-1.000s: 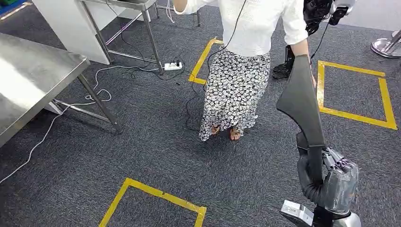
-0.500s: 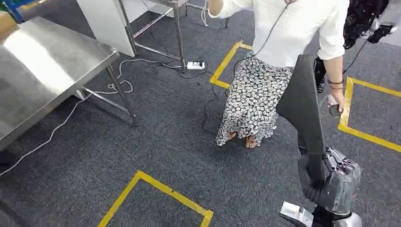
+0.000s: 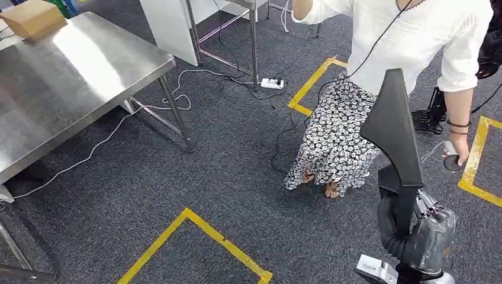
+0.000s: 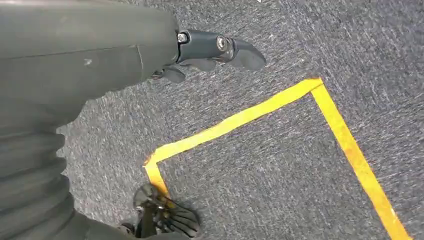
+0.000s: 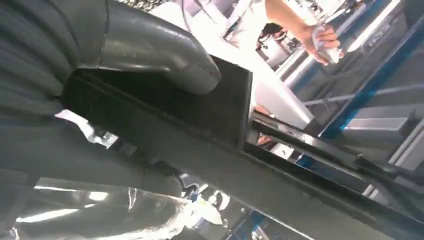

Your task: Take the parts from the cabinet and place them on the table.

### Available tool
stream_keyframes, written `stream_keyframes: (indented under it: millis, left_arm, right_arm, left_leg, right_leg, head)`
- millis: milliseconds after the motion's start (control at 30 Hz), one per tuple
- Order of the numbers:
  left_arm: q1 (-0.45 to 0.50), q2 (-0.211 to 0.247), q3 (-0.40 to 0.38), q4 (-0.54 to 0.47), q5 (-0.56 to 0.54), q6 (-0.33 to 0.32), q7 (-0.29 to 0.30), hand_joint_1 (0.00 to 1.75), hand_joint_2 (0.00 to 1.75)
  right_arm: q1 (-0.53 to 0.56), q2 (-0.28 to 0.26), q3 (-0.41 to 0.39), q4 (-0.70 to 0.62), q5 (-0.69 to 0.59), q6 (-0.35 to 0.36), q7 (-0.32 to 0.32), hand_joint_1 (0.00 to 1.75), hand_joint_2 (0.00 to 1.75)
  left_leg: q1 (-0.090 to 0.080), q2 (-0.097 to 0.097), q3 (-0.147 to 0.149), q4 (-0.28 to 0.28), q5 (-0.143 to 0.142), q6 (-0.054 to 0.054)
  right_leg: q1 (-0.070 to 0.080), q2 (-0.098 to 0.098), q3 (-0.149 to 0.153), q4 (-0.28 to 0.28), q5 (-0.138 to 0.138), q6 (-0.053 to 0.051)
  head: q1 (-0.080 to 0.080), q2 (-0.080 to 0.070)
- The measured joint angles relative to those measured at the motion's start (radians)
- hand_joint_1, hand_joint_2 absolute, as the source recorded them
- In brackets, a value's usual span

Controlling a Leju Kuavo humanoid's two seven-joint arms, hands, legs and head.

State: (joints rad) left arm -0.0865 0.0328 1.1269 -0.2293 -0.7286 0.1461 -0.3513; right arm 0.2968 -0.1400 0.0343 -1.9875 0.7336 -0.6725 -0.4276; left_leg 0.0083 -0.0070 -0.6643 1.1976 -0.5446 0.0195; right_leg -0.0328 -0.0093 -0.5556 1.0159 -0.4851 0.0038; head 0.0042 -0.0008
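Right robot hand: gripping a flat black part, holding it upright, low at the robot's right. Left robot hand: hanging over carpet, apparently holding nothing. Tabletop: lying well apart, front-left. Advice: carrying level; person and floor cables are nearby.

Robot lab: floor tape, steel table
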Motion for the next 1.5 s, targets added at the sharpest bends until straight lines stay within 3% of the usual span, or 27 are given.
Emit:
stream_keyframes:
  millis: [67,100,167,200,233,267,367,400,433,500,567,600,633,700,733,767,800,900,1000,1067,1133,1200,1233,1267,1400,1433,1500]
  left_arm:
    - [0.0,-0.003,0.0,0.0,0.0,-0.002,-0.001,0.0,1.75]
    - [0.001,-0.004,0.0,0.0,0.0,-0.002,-0.001,0.0,1.75]
    - [0.001,-0.004,0.0,0.0,0.0,-0.002,-0.001,0.0,1.75]
    - [0.001,-0.004,0.0,0.0,0.0,-0.002,-0.001,0.0,1.75]
    - [0.0,-0.002,0.0,0.0,0.0,-0.002,-0.002,0.0,1.75]
    - [-0.002,0.0,-0.001,0.0,0.0,-0.003,-0.002,0.0,1.75]
    - [-0.003,0.002,0.0,-0.001,0.0,-0.003,-0.005,0.0,1.75]
    - [-0.003,0.004,-0.001,-0.001,0.0,-0.003,-0.005,0.0,1.75]
    - [-0.001,0.0,-0.001,0.0,0.0,-0.006,-0.006,0.0,1.75]
    - [-0.008,-0.003,-0.001,0.0,-0.001,-0.011,-0.006,0.0,1.75]
    - [-0.008,-0.01,-0.001,0.0,-0.002,-0.013,-0.006,0.0,1.75]
    - [-0.007,-0.013,-0.001,0.0,-0.002,-0.013,-0.006,0.0,1.75]
    - [-0.005,-0.017,-0.001,0.001,-0.003,-0.013,-0.005,0.0,1.75]
    - [-0.004,-0.021,-0.001,0.001,-0.003,-0.013,-0.003,0.0,1.75]
    - [-0.004,-0.021,-0.001,0.001,-0.003,-0.013,0.0,0.0,1.75]
    - [-0.004,-0.018,-0.001,0.0,-0.003,-0.011,0.002,0.0,1.75]
    - [-0.003,-0.021,-0.001,0.001,-0.003,-0.011,0.004,0.0,1.75]
    - [0.004,-0.02,0.0,0.001,-0.005,-0.01,0.005,0.0,1.75]
    - [0.002,-0.02,-0.001,0.001,-0.011,-0.01,0.005,0.0,1.75]
    - [0.001,-0.023,-0.001,0.001,-0.011,-0.011,0.005,0.0,1.75]
    - [0.002,-0.024,-0.001,0.001,-0.011,-0.011,0.006,0.0,1.75]
    - [0.002,-0.024,-0.001,0.001,-0.011,-0.011,0.008,0.0,1.75]
    - [0.002,-0.024,-0.001,0.001,-0.011,-0.011,0.008,0.0,1.75]
    - [0.0,-0.016,-0.001,0.0,-0.011,-0.01,0.009,0.0,1.75]
    - [-0.004,-0.016,0.0,0.0,-0.007,-0.009,0.008,0.0,1.75]
    - [-0.003,-0.016,0.0,0.0,-0.006,-0.009,0.008,0.0,1.75]
    - [-0.005,-0.022,0.0,0.001,-0.006,-0.009,0.006,0.0,1.75]
  right_arm:
    - [0.0,0.0,0.0,0.0,0.0,0.0,0.0,1.75,1.75]
    - [0.0,0.001,0.0,0.0,0.0,0.0,0.0,1.75,1.75]
    - [-0.001,0.002,0.0,0.0,0.0,0.0,0.0,1.75,1.75]
    - [-0.001,0.002,0.0,-0.001,0.0,0.0,0.0,1.75,1.75]
    - [-0.001,0.002,0.0,-0.003,0.0,0.0,0.0,1.75,1.75]
    - [-0.002,0.004,0.0,-0.003,0.002,0.0,-0.001,1.75,1.75]
    - [-0.002,0.007,0.0,-0.006,0.009,-0.002,-0.002,1.75,1.75]
    - [-0.003,0.008,0.0,-0.013,0.01,-0.002,-0.002,1.75,1.75]
    - [-0.002,0.008,0.0,-0.016,0.01,-0.003,-0.002,1.75,1.75]
    - [0.006,0.007,-0.001,-0.027,0.016,-0.01,-0.002,1.75,1.75]
    - [0.019,0.007,-0.002,-0.031,0.02,-0.011,-0.002,1.75,1.75]
    - [0.025,0.008,-0.002,-0.031,0.021,-0.012,-0.002,1.75,1.75]
    - [0.028,0.007,-0.002,-0.031,0.021,-0.013,-0.001,1.75,1.75]
    - [0.029,0.007,-0.002,-0.037,0.021,-0.014,-0.001,1.75,1.75]
    - [0.029,0.007,-0.003,-0.04,0.021,-0.014,-0.001,1.75,1.75]
    - [0.028,0.008,-0.003,-0.039,0.021,-0.014,-0.001,1.75,1.75]
    - [0.03,0.007,-0.004,-0.046,0.021,-0.014,0.0,1.75,1.75]
    - [0.031,0.007,-0.003,-0.047,0.019,-0.014,0.0,1.75,1.75]
    - [0.032,0.007,-0.004,-0.052,0.012,-0.014,0.0,1.75,1.75]
    - [0.032,0.007,-0.004,-0.051,0.012,-0.014,0.0,1.75,1.75]
    - [0.031,0.007,-0.004,-0.051,0.012,-0.014,0.0,1.75,1.75]
    - [0.03,0.007,-0.004,-0.051,0.012,-0.014,0.0,1.75,1.75]
    - [0.027,0.007,-0.004,-0.051,0.012,-0.014,0.0,1.75,1.75]
    - [0.023,0.008,-0.003,-0.05,0.012,-0.014,0.0,1.75,1.75]
    - [0.007,0.007,-0.003,-0.047,0.012,-0.011,0.0,1.75,1.75]
    - [0.005,0.007,-0.003,-0.047,0.011,-0.011,0.0,1.75,1.75]
    - [-0.006,0.005,-0.002,-0.044,0.011,-0.011,0.0,1.75,1.75]
  left_leg:
    - [0.003,0.005,-0.084,0.143,-0.046,-0.003]
    - [0.003,0.005,-0.096,0.151,-0.034,0.0]
    - [0.0,0.008,-0.05,0.039,0.045,0.016]
    - [-0.009,0.024,0.004,-0.064,0.097,0.032]
    - [-0.023,0.063,0.042,-0.139,0.119,0.051]
    - [-0.027,0.084,0.046,-0.143,0.103,0.055]
    - [-0.04,0.06,0.049,-0.16,0.105,0.06]
    - [-0.041,0.044,0.07,-0.193,0.11,0.069]
    - [-0.028,0.032,0.102,-0.227,0.128,0.069]
    - [-0.024,0.011,0.112,-0.242,0.137,0.08]
    - [-0.023,-0.016,0.112,-0.241,0.133,0.076]
    - [-0.023,-0.029,0.112,-0.241,0.131,0.073]
    - [-0.02,-0.041,0.115,-0.239,0.129,0.069]
    - [-0.01,-0.068,0.117,-0.224,0.117,0.05]
    - [-0.007,-0.078,0.113,-0.206,0.106,0.036]
    - [-0.015,-0.087,0.103,-0.19,0.094,0.023]
    - [-0.012,-0.091,0.094,-0.174,0.086,0.02]
    - [-0.003,-0.106,0.088,-0.173,0.084,0.015]
    - [-0.001,-0.009,0.033,-0.051,0.02,-0.003]
    - [0.003,0.006,-0.065,0.119,-0.042,-0.007]
    - [0.003,0.007,-0.096,0.146,-0.021,-0.001]
    - [-0.004,0.012,-0.035,0.007,0.071,0.021]
    - [-0.016,0.035,0.015,-0.093,0.119,0.044]
    - [-0.034,0.085,0.042,-0.14,0.114,0.065]
    - [-0.043,0.057,0.046,-0.165,0.111,0.073]
    - [-0.031,0.041,0.078,-0.202,0.124,0.078]
    - [-0.025,0.023,0.101,-0.229,0.139,0.083]
  right_leg:
    - [0.007,-0.018,0.0,0.0,-0.005,-0.006]
    - [0.011,-0.026,0.002,0.0,-0.007,-0.009]
    - [0.018,-0.042,0.011,0.0,-0.015,-0.01]
    - [0.021,-0.051,0.02,-0.001,-0.019,-0.012]
    - [0.021,-0.059,0.025,-0.003,-0.023,-0.012]
    - [0.028,-0.067,0.03,-0.005,-0.027,-0.006]
    - [0.018,-0.097,0.039,-0.018,-0.03,0.004]
    - [0.027,-0.109,0.058,-0.035,-0.029,0.011]
    - [0.022,-0.072,0.054,-0.018,-0.035,0.009]
    - [0.022,-0.003,-0.007,0.106,-0.088,-0.002]
    - [0.016,0.007,-0.095,0.249,-0.136,0.0]
    - [0.012,0.007,-0.116,0.273,-0.135,0.008]
    - [0.008,0.007,-0.113,0.248,-0.113,0.021]
    - [-0.006,0.012,-0.041,0.075,-0.022,0.055]
    - [-0.015,0.032,-0.005,-0.009,0.011,0.069]
    - [-0.008,0.052,-0.007,0.003,0.005,0.061]
    - [-0.011,0.045,-0.005,-0.001,0.003,0.04]
    - [-0.012,0.028,-0.004,0.002,0.002,0.021]
    - [-0.006,0.007,0.007,0.0,-0.005,0.005]
    - [0.001,-0.012,0.009,0.0,-0.011,-0.003]
    - [0.008,-0.027,0.014,0.0,-0.018,-0.006]
    - [0.017,-0.045,0.029,0.0,-0.028,-0.009]
    - [0.022,-0.053,0.039,-0.003,-0.033,-0.009]
    - [0.02,-0.061,0.038,-0.006,-0.038,-0.008]
    - [0.025,-0.102,0.06,-0.027,-0.042,0.005]
    - [0.037,-0.103,0.064,-0.033,-0.047,0.007]
    - [0.027,-0.018,0.028,0.063,-0.083,0.0]
  head:
    - [-0.002,0.0]
    - [-0.003,0.0]
    - [-0.002,0.0]
    - [-0.002,0.0]
    - [-0.001,0.0]
    - [0.002,0.0]
    - [-0.003,0.0]
    - [-0.006,0.0]
    - [0.0,0.0]
    - [0.003,0.0]
    - [0.006,0.0]
    - [0.005,0.0]
    - [0.009,0.0]
    - [0.008,0.0]
    - [0.009,0.0]
    - [0.013,0.0]
    - [0.012,0.0]
    - [0.008,0.0]
    - [-0.001,0.0]
    - [-0.002,0.0]
    - [-0.002,0.0]
    - [-0.002,0.0]
    - [-0.002,0.0]
    - [0.003,0.0]
    - [-0.003,0.0]
    - [-0.002,0.0]
    - [0.0,0.0]
